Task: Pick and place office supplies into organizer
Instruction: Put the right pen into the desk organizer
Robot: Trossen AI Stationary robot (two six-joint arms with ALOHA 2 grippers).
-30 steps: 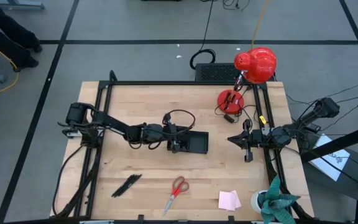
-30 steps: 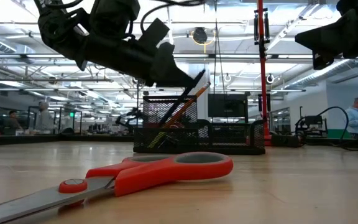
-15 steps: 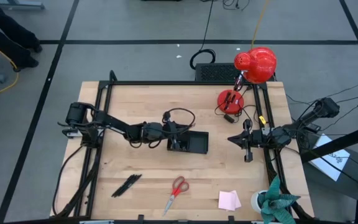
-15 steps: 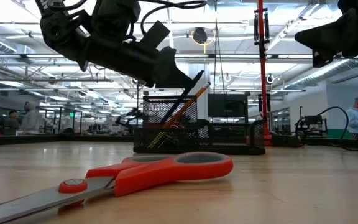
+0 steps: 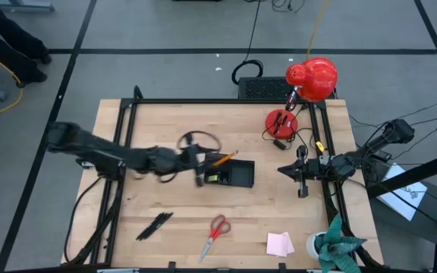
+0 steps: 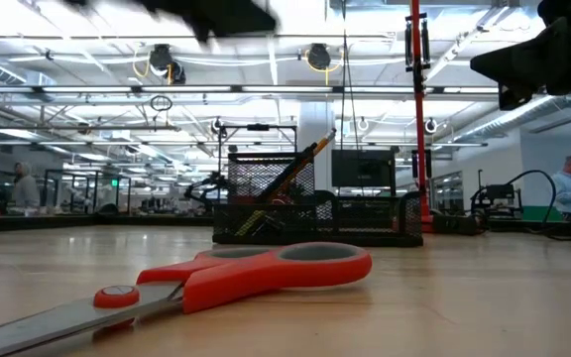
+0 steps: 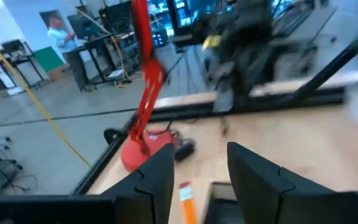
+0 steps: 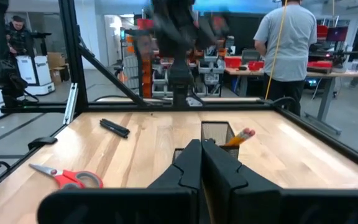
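Left gripper (image 5: 200, 168): high above the left end of the organizer (image 5: 230, 174), jaws spread, holding nothing.
Right gripper (image 5: 303, 184): waiting near the right edge of the table (image 5: 180, 125), jaws pressed together.
Organizer: black, in the middle of the table.
Pencil (image 5: 222, 158): orange, leaning tilted out of the organizer's tall left cup.
Scissors (image 5: 215, 233): red handles, flat near the front edge.
Pens (image 5: 155, 224): black, lying at front left.
Sticky pad (image 5: 280, 243): pink, front right, near a white pot with a green plant.
Lamp (image 5: 309, 79): red, back right corner.
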